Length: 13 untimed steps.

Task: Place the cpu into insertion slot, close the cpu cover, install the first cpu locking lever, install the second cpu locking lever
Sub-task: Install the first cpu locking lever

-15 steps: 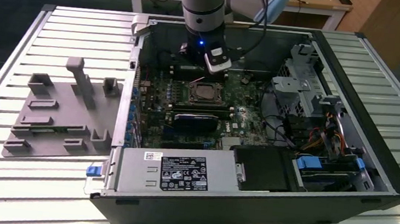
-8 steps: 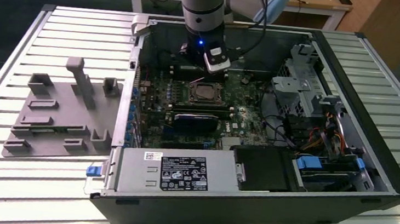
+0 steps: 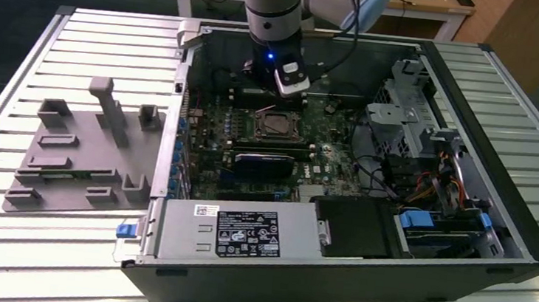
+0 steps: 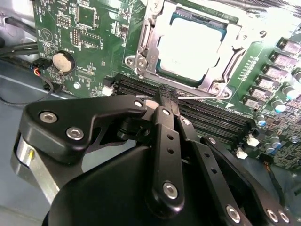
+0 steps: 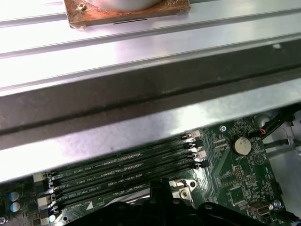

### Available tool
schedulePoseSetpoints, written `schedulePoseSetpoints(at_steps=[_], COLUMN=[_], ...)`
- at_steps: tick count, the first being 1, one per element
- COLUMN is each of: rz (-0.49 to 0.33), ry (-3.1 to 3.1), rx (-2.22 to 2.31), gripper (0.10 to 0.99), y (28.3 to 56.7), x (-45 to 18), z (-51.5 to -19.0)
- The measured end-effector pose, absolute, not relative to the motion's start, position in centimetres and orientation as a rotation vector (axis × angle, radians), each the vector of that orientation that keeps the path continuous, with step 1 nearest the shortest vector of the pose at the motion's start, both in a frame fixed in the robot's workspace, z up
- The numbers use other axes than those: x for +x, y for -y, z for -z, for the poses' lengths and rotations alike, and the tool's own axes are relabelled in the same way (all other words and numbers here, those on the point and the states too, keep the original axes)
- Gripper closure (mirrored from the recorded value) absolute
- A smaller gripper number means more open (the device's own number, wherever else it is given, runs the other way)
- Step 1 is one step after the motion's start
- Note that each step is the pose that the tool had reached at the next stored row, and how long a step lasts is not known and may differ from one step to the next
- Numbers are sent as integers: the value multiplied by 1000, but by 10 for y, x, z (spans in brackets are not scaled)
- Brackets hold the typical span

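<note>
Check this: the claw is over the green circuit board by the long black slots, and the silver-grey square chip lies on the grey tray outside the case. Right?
One slip: the second wrist view shows the flat silver-grey square cpu seated on the green circuit board, framed by the thin silvery metal cover. The rest holds.

An open computer case (image 3: pixel 498 240) lies on the bench (image 3: pixel 21 53), with a parts fixture (image 3: pixel 60 168) beside it on the exterior view's left. Inside, the cpu (image 4: pixel 193 42) sits within the cpu cover (image 4: pixel 146 52). Your end effector (image 4: pixel 168 96) hangs over the memory slots (image 4: pixel 211 117) alongside.
</note>
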<state>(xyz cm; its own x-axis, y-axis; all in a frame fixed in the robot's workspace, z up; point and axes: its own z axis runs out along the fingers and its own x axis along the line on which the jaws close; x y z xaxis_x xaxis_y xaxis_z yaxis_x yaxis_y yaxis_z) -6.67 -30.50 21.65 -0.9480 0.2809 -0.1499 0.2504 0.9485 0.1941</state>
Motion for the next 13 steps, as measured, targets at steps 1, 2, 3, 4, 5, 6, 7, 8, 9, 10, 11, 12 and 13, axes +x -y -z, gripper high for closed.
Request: schedulePoseSetpoints(at_steps=[1, 2, 3, 4, 5, 6, 7, 8, 9, 10, 11, 12, 13], rz=[-257, -257, -257, -257, -256, -255, -253, -252, -250, -249, -248, -247, -247], ry=[-2926, -2925, -2925, -2924, -2924, -2923, -2921, -2918, -2916, -2912, -2909, -2905, -2902], rx=[402, 402, 403, 403, 403, 403, 403, 402, 402, 401, 400, 399, 398], gripper=[984, 984, 984, 984, 984, 984, 984, 984, 984, 984, 984, 984, 984], y=[304, 303, 302, 301, 301, 300, 300, 300, 300, 300, 300, 300, 300], x=[-67, -67, -67, -67, -67, -67, -67, -67, -67, -67, -67, -67, -67], z=[-216, -216, -216, -216, -216, -215, -215, -214, -214, -213, -213, -212, -211])
